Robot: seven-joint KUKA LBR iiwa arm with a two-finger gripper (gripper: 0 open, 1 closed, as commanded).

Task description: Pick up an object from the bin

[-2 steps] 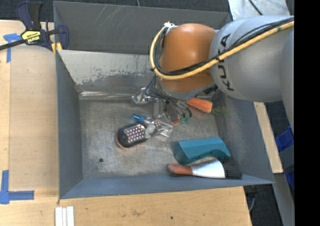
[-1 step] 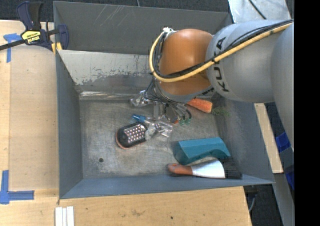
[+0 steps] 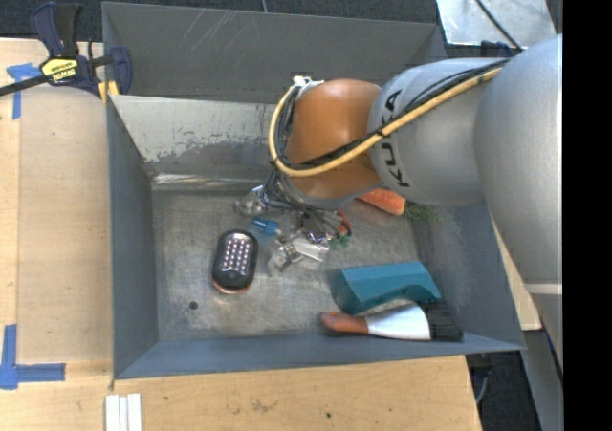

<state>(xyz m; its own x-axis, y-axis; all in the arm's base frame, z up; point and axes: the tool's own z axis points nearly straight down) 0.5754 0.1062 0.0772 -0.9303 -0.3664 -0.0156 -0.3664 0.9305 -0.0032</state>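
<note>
Camera view is showing you the arm (image 3: 430, 142) hanging low in the bin (image 3: 134, 257), its jaws over a small heap of clear and blue scraps (image 3: 298, 247), just right of a black oval dotted thing (image 3: 234, 260). You cannot tell whether the jaws are wide or narrow. You are probably watching the approach. Next you are needing a clean close on one scrap, away from the teal block (image 3: 385, 286).

"KUKA" on the grey arm (image 3: 435, 147)
</note>
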